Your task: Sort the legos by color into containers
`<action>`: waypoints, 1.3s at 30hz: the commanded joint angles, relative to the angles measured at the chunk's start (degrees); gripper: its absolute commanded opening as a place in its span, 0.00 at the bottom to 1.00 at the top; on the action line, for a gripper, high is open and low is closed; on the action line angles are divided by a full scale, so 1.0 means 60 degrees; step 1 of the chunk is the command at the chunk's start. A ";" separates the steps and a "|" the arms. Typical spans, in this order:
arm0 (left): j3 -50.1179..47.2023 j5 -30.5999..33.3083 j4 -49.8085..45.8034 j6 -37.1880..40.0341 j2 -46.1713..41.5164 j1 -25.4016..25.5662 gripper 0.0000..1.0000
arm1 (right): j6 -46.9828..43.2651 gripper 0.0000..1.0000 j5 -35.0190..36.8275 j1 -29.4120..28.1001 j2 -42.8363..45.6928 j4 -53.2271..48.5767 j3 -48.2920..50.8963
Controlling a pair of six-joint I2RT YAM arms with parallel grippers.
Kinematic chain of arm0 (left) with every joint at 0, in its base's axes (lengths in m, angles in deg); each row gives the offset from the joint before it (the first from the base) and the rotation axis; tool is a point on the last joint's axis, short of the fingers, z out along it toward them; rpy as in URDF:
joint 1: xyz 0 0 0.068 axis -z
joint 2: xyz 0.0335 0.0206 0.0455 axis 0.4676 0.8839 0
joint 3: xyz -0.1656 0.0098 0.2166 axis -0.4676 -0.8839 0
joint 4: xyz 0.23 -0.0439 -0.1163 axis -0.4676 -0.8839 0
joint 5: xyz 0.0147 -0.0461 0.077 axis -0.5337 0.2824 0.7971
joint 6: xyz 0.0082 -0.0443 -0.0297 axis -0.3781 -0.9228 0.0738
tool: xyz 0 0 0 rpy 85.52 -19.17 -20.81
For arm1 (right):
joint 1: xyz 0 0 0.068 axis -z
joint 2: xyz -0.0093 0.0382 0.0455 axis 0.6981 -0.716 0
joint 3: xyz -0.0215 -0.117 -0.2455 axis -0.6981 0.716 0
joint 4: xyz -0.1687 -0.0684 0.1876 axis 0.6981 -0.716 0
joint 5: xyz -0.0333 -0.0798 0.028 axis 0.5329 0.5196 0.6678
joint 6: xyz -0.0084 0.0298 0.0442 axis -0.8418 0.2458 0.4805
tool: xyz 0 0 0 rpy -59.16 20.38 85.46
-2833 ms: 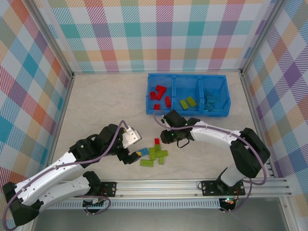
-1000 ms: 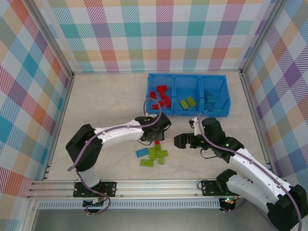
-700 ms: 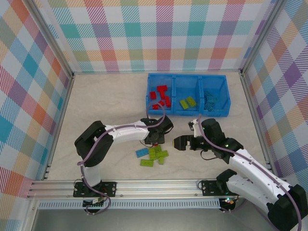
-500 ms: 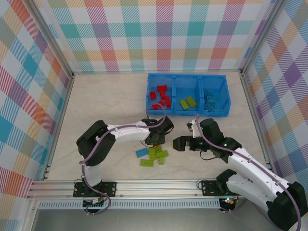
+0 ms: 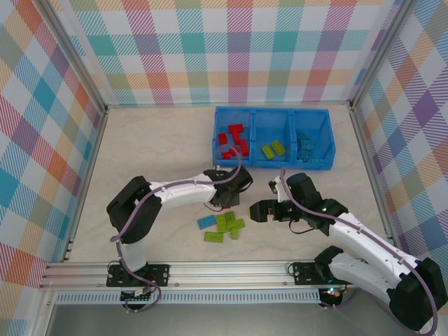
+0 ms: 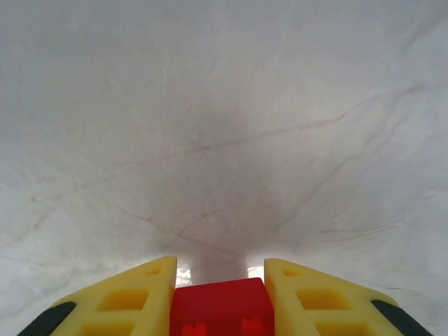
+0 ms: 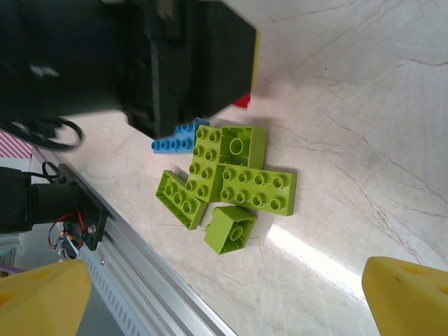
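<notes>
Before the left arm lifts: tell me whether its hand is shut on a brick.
The left hand is shut on a red lego, which fills the gap between its yellow fingers.

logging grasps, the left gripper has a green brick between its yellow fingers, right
No, the brick between the left gripper's yellow fingers is red, not green; the left wrist view shows it.
</notes>
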 commanded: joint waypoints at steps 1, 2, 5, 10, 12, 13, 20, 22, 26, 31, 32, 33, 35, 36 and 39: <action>0.1479 0.1134 -0.0043 0.1120 -0.0487 -0.0528 0.33 | -0.0268 1.00 0.0442 -0.0110 -0.0073 0.0085 -0.0517; 0.1850 0.1373 0.0038 0.1394 -0.0341 -0.0638 0.33 | -0.0294 1.00 0.0581 -0.0110 -0.0088 0.0151 -0.0567; 0.3235 0.2247 0.0350 0.2365 0.0459 -0.1002 0.35 | -0.0341 1.00 0.0996 -0.0110 -0.0139 0.0415 -0.0668; 0.5991 0.2562 0.0397 0.3398 0.2501 -0.1644 0.35 | -0.0306 1.00 0.1209 -0.0110 -0.0128 0.0593 -0.0765; 0.6851 0.2528 0.0427 0.3548 0.3160 -0.1844 0.35 | -0.0302 1.00 0.1281 -0.0110 -0.0053 0.0550 -0.0756; 0.7134 0.2548 0.0526 0.3602 0.3405 -0.1904 0.35 | -0.0299 1.00 0.1331 -0.0110 -0.0024 0.0505 -0.0771; 0.8406 0.2214 0.0693 0.3640 0.4443 -0.2233 0.52 | -0.0199 1.00 0.1549 -0.0110 0.0103 0.0192 -0.0848; 0.8553 0.2053 0.0645 0.3656 0.4397 -0.2233 0.58 | -0.0143 0.99 0.1633 -0.0110 0.0038 0.0051 -0.0917; 0.8541 0.1893 0.0529 0.3604 0.3894 -0.2234 0.62 | -0.0082 1.00 0.1672 -0.0123 -0.0182 -0.0065 -0.1083; 0.6738 0.1273 0.1055 0.3589 0.1801 -0.2129 0.61 | 0.0090 1.00 0.1915 -0.0383 -0.0630 -0.0208 -0.1396; 0.6111 0.1155 0.1347 0.3684 0.1219 -0.2077 0.61 | 0.0166 1.00 0.2032 -0.0462 -0.0764 -0.0283 -0.1492; 0.5365 0.1100 0.1673 0.3815 0.0511 -0.2009 0.61 | 0.0283 1.00 0.2206 -0.0578 -0.0988 -0.0429 -0.1661; 0.4091 0.1166 0.1986 0.4116 -0.0799 -0.1880 0.61 | 0.0454 1.00 0.2508 -0.0851 -0.1533 -0.0826 -0.2064; 0.3477 0.1268 0.2028 0.4297 -0.1492 -0.1833 0.61 | 0.0530 1.00 0.2682 -0.1075 -0.1845 -0.1022 -0.2281; 0.1892 0.1409 0.1741 0.4901 -0.3390 -0.1751 0.61 | 0.0530 0.97 0.3107 -0.1891 -0.2788 -0.1323 -0.2832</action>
